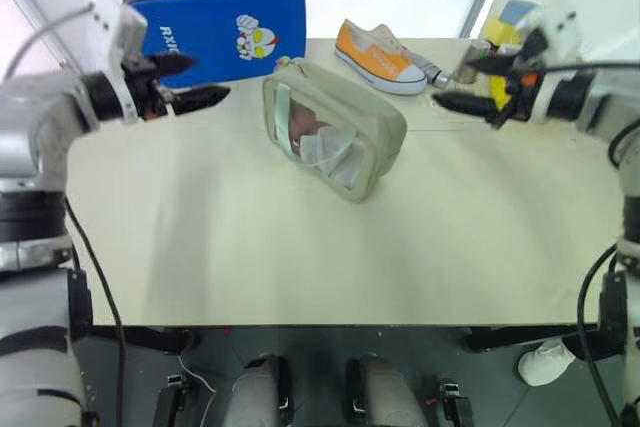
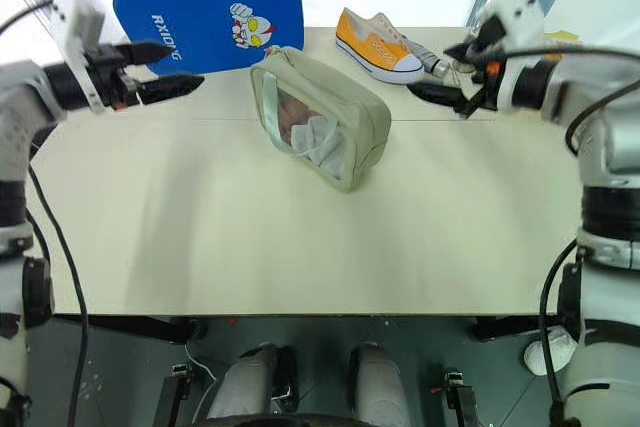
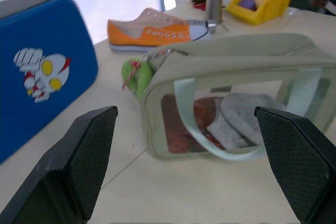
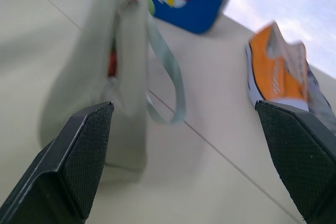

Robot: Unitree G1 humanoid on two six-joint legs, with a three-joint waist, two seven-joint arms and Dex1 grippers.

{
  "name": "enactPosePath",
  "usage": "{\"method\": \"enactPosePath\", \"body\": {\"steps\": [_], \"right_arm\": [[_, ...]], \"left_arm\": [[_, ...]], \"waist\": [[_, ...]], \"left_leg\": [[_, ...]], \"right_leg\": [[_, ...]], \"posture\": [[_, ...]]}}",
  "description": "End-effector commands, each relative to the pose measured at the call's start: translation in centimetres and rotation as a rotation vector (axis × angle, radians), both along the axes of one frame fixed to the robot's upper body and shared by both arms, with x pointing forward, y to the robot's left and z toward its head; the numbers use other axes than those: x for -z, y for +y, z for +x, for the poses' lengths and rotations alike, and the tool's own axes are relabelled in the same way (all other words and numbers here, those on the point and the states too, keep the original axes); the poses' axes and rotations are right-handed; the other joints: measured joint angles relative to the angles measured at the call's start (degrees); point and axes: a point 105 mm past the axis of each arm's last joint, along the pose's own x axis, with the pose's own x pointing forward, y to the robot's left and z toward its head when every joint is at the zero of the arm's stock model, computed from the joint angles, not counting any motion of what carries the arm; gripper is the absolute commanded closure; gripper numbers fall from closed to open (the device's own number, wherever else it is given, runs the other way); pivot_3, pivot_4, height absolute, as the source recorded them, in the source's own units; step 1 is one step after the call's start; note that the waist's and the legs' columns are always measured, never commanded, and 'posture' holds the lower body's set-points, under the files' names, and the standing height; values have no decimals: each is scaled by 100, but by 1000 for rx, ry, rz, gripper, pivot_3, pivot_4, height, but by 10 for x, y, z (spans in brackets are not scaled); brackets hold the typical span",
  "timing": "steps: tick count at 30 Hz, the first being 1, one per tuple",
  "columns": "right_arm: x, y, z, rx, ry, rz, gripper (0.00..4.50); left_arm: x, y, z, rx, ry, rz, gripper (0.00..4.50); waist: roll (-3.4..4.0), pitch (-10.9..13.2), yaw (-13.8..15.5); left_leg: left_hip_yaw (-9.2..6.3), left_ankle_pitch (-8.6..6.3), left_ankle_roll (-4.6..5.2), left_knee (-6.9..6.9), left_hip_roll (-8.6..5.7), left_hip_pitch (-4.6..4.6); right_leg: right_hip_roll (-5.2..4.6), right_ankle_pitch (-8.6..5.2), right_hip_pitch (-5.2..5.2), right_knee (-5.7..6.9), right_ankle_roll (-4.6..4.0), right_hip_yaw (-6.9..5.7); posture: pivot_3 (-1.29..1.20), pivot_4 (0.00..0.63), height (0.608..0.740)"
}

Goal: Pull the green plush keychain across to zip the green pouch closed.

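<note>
The green pouch stands upright in the middle of the table, its clear window and mint strap facing the front left. The green plush keychain hangs at the pouch's far end, next to the blue case. My left gripper hovers open above the table to the left of the pouch, pointing at it. My right gripper hovers open to the right of the pouch, also pointing inward. Neither touches anything.
A blue hard case stands at the back left, just behind the pouch. An orange shoe lies at the back right, with a metal cylinder and a yellow bin beyond it. The pale table stretches toward me.
</note>
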Motion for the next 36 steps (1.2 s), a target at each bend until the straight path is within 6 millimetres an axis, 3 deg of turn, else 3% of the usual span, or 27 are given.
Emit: {"method": "enactPosePath", "body": {"steps": [1,6,10,16,20,24,28,30,34,36], "right_arm": [[-14,13,-6,-55,-6,61,1],[-17,22,-8,-74,-15,61,1],[-15,45,-7,-115,-47,16,1],[14,98,9,-148,-74,-73,1],[32,114,26,-96,-61,-113,1],[54,121,31,-84,-42,-194,1],[52,126,30,-120,-56,-215,1304],[53,129,29,-139,-68,-233,2501],[57,131,28,-187,-122,-327,4378],[52,132,26,-222,-202,-362,4378]], "left_arm": [[-5,0,0,24,-27,30,31],[-5,0,1,37,-28,33,31],[-9,0,0,28,-46,47,31],[-10,-26,-22,115,-69,111,31],[-5,-35,-33,130,-67,120,31],[8,-38,-41,118,-55,129,31],[10,-38,-46,100,-49,114,0],[9,-36,-46,88,-50,110,0],[10,-30,-44,59,-49,106,0],[9,-20,-41,26,-50,101,0]], "waist": [[0,0,-5],[-1,1,7],[-1,1,13],[-1,1,-15],[-1,1,5],[-1,1,11],[-2,1,5],[-2,1,2],[-1,1,-12],[-1,1,-23]], "left_leg": [[0,0,0,0,0,0],[2,4,-6,9,1,-26],[0,4,-6,15,0,-50],[-2,4,-7,17,3,-52],[-4,5,-8,20,1,-55],[-6,5,-7,23,-1,-56],[-9,5,-7,23,-1,-57],[-9,5,-8,23,-1,-56],[-9,6,-8,23,-1,-54],[-8,6,-8,23,-1,-54]], "right_leg": [[0,0,0,-1,0,1],[0,0,-21,0,0,1],[-1,1,-40,0,1,1],[3,1,-42,2,1,1],[2,1,-48,13,1,2],[-1,1,-47,15,1,3],[1,1,-47,16,1,3],[2,1,-47,18,1,2],[3,1,-47,21,1,2],[4,1,-48,21,1,3]], "posture": [[0,150,740],[0,150,740],[0,150,740],[0,150,740],[0,150,740],[0,150,740],[0,150,740],[0,150,740],[0,150,740],[0,150,740]]}}
